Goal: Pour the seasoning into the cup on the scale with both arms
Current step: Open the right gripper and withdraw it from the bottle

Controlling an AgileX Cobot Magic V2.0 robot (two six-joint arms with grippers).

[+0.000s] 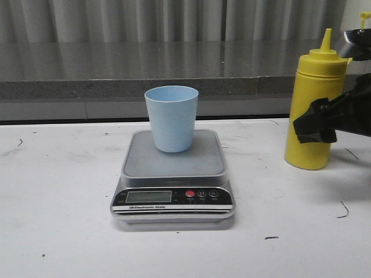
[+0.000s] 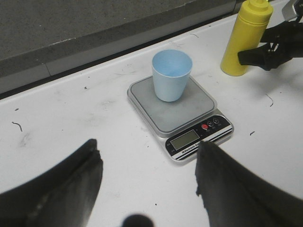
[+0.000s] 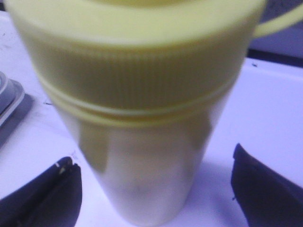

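The seasoning bottle [image 3: 137, 118] stands between the right gripper's [image 3: 154, 189] spread jaws — ungrasped — left gripper [image 2: 149, 184] likewise agape.

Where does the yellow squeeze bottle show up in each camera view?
Front: yellow bottle at far right, standing on the table.
Left wrist: bottle at top right.
Right wrist: bottle fills the picture, close up.
Shared landmark: the scale, beside the bottle.

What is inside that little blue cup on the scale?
Nothing visible: the left wrist view looks into the cup and shows only bare blue wall. Its very bottom is hidden behind the near rim. It stands on the scale.
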